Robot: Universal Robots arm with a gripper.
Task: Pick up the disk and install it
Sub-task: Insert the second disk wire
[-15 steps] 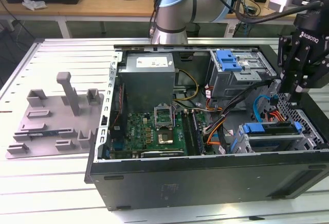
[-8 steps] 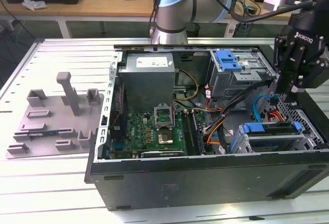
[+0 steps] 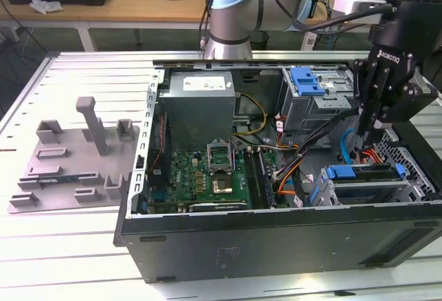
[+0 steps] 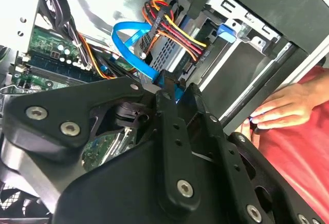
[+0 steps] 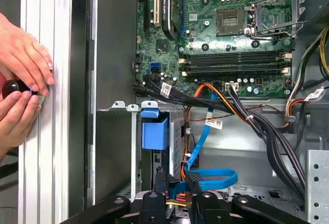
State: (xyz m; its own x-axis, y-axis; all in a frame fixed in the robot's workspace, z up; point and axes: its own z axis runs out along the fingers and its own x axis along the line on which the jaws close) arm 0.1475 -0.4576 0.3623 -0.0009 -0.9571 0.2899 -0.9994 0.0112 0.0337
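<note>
The open case [image 3: 276, 239] lies on the table [image 3: 83, 246]; the gripper [image 3: 369, 132] hangs over the drive bays, fingers nearly together with nothing between them — the disk [image 3: 362, 175] sits in a bay just below; a person's hands [image 5: 20, 85] rest beside the case.

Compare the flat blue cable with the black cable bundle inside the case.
The blue cable is one flat ribbon; the black cable bundle is several round leads running together. The blue cable folds into a loop near the gripper; the black cable bundle sweeps away from the motherboard's edge. Both lie inside the open case and carry a small white tag.
</note>
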